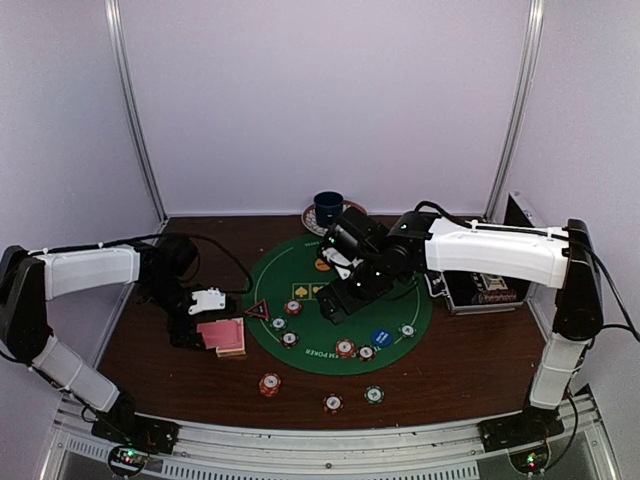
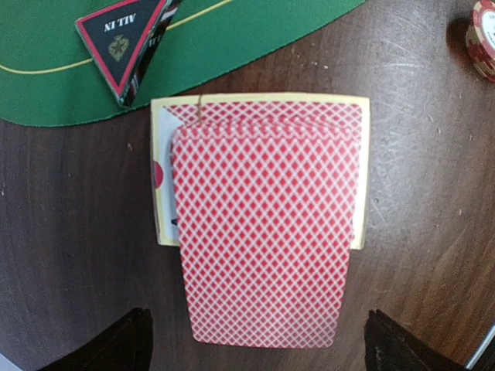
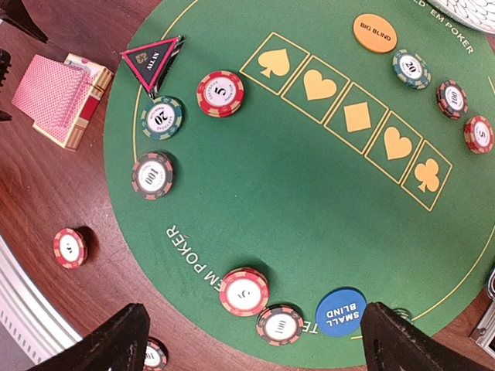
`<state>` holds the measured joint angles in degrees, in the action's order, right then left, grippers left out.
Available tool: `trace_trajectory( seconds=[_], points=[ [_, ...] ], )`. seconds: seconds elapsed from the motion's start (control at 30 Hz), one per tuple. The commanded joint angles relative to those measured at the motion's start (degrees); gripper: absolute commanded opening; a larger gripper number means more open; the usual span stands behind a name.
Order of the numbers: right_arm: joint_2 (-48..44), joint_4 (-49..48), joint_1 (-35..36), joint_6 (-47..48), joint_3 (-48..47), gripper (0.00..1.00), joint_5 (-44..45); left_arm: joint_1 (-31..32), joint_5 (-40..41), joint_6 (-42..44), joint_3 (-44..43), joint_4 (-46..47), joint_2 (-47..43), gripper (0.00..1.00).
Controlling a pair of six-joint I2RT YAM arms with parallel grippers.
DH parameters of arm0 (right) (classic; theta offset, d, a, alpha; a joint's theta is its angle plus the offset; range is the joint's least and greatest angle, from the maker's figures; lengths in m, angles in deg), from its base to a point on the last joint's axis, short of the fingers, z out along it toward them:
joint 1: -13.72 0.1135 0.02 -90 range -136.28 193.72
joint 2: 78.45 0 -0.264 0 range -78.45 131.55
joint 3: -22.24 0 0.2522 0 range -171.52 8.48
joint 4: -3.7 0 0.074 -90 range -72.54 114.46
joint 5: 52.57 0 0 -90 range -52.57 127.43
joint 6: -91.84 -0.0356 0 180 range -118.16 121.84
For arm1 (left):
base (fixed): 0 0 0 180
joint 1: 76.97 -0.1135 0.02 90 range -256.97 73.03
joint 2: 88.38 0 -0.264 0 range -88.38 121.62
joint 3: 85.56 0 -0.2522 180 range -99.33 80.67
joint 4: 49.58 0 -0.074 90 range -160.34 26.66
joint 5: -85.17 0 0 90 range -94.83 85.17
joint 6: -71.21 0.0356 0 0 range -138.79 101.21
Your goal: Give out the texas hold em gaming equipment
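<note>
Both my left fingers [image 2: 116,344] and right fingers [image 3: 116,340] are wide open, empty; I'd lower the left squarely astride the cards [image 2: 263,224], nipping just the top one.

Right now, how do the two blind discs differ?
The big blind disc is orange; the small blind disc is blue. The big blind disc lies on the far side of the suit boxes; the small blind disc lies on their near side, at the edge of the mat. Both are round, lettered and flat on the mat.
</note>
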<state>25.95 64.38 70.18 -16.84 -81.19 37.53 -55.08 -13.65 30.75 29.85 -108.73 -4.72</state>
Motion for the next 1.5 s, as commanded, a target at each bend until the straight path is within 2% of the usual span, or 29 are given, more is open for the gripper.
trace_trajectory(
  seconds=[0.0, 0.63, 1.47],
  points=[
    [-1.68, 0.41, -0.31, -0.95, -0.56, 1.0, 0.89, 1.06, 0.73, 2.05, 0.63, 2.22, 0.6, 0.98],
    [-2.16, 0.57, -0.31, -0.83, 0.5, 0.99, 0.48, 2.25, 1.0, 2.14, -0.5, 2.65, 4.24, 0.97],
    [-3.44, -0.5, -0.57, -2.11, 1.9, 1.0, 0.14, 2.54, 1.25, 3.31, 2.79, 9.46, 7.31, 0.98]
  ],
)
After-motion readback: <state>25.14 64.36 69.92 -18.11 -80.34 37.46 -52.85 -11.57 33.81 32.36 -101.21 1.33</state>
